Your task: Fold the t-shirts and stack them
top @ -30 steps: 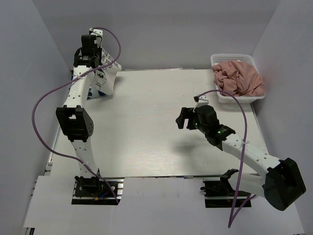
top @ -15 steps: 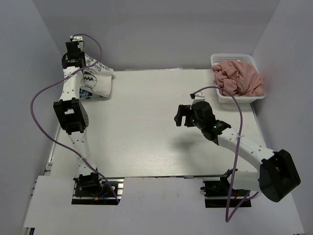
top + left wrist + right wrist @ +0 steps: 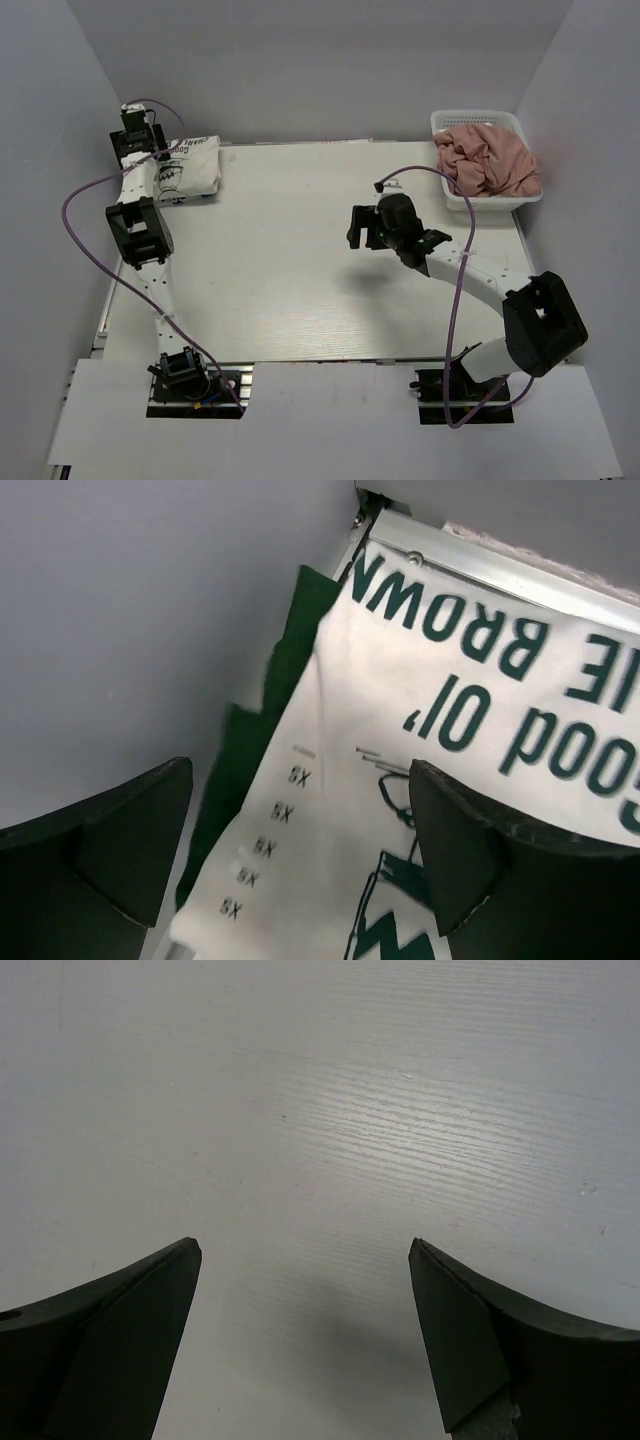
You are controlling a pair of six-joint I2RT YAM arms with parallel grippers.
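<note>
The left gripper (image 3: 300,780) is hanging over the far-left corner of the table (image 3: 300,290), its jaws spread wide with nothing between them. The folded white shirt (image 3: 190,170) is lying just beneath it, green lettering up and a dark green edge showing. The right gripper (image 3: 358,228) is hovering over bare tabletop near the middle, its jaws also wide apart and empty. A pink shirt (image 3: 490,160) is sitting crumpled in the basket (image 3: 470,117) at the far right.
</note>
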